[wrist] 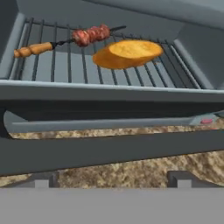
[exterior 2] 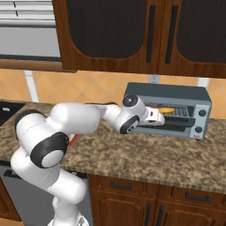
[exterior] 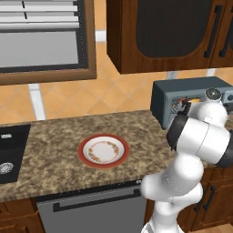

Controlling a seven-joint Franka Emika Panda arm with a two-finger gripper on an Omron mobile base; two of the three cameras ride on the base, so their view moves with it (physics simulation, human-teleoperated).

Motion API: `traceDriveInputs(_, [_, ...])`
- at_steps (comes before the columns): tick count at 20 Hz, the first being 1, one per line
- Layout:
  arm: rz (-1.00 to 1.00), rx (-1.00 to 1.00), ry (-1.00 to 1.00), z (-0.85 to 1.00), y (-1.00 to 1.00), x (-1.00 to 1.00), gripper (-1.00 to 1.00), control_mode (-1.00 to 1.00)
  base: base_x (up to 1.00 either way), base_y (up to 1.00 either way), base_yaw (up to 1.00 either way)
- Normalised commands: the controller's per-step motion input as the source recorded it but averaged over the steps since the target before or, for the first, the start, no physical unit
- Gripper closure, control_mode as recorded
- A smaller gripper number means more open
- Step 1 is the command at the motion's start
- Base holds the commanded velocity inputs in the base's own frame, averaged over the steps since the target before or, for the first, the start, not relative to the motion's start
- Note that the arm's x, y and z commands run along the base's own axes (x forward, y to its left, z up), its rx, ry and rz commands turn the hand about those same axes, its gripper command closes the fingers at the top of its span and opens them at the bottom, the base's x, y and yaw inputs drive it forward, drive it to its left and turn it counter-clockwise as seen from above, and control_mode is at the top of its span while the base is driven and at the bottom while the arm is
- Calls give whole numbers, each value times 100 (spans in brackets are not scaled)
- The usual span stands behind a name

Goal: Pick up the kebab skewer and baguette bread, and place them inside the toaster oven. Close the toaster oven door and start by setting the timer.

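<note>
The toaster oven (exterior 2: 170, 95) stands on the counter with its door (wrist: 109, 124) folded down and open. On the wire rack inside, the kebab skewer (wrist: 89, 35) lies at the back left. Beside it on the right rests the golden baguette bread (wrist: 127, 53), also seen in the right base view (exterior 2: 167, 109). My gripper (wrist: 113, 179) hovers just in front of the lowered door, its jaws open and empty, with the dark bar handle (wrist: 109, 151) right ahead of the fingertips (wrist: 43, 179). From the base, the gripper (exterior 2: 161, 117) sits at the oven mouth (exterior: 184, 108).
A red-rimmed plate (exterior: 103, 151) lies bare on the speckled counter (exterior: 54, 141) left of the oven. A black sink (exterior: 9, 154) is at the far left. Dark wood cabinets (exterior: 168, 32) hang above the oven. A dishwasher front (exterior: 91, 209) sits below the counter.
</note>
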Motion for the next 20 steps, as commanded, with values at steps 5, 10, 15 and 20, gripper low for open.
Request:
traceDriveInputs(5, [0, 14, 13, 0, 0, 52, -100, -100, 0, 0, 0])
traceDriveInputs(10, [0, 12, 15, -42, 0, 21, -100, -100, 0, 0, 0])
traceDriveInputs(15, [0, 9, 10, -63, 1, 43, -100, -100, 0, 0, 0])
traceDriveInputs(20, [0, 5, 1, -60, 3, 42, -100, -100, 0, 0, 0])
